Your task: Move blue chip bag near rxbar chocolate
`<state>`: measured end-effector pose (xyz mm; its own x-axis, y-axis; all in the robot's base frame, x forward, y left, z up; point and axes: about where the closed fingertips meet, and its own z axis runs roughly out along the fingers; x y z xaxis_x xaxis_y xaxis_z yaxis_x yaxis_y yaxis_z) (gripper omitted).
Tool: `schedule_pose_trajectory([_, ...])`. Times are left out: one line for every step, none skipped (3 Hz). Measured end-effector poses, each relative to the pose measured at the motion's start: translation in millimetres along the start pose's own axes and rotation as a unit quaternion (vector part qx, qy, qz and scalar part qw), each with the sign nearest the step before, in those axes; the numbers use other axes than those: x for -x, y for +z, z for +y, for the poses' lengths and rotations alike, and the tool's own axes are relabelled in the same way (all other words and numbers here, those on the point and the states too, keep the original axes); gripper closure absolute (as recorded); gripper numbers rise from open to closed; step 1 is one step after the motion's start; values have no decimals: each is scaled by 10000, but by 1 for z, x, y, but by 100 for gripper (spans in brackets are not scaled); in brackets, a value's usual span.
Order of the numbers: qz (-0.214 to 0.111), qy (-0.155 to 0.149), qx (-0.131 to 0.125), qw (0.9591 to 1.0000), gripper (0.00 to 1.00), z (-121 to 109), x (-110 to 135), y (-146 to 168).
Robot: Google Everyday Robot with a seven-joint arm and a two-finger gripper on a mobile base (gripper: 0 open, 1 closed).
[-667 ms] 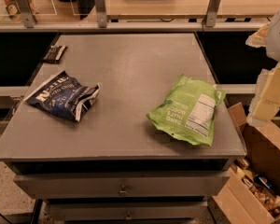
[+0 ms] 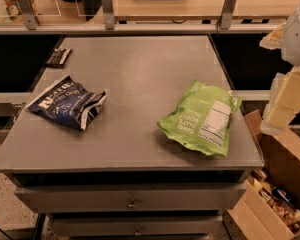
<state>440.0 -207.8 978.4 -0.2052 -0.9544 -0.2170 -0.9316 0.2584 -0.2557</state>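
Observation:
The blue chip bag (image 2: pixel 67 103) lies wrinkled on the left side of the grey table (image 2: pixel 140 64), white lettering facing up. The rxbar chocolate (image 2: pixel 58 57), a small dark bar, lies at the table's far left corner, a little behind the bag and apart from it. The pale fingers of my gripper (image 2: pixel 290 84) show at the right edge, beside the table. My gripper is open at that edge.
A lime-green bag (image 2: pixel 202 116) with a white nutrition label lies at the table's right front. An open cardboard box (image 2: pixel 272 204) with items stands on the floor at the right. A shelf with posts (image 2: pixel 107 6) runs behind the table. Drawers sit under the tabletop.

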Motion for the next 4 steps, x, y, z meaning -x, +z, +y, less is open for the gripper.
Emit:
schedule_pose_trajectory([-193, -303, 101, 9993, 0, 7, 37, 10])
schedule_pose_trajectory([-448, -653, 178, 9967, 0, 21, 91, 26])
schedule_pose_trajectory([-668, -1096, 271, 9914, 0, 49, 154, 48])
schedule_pose_trajectory([-769, -1576, 398, 9837, 0, 79, 216, 70])
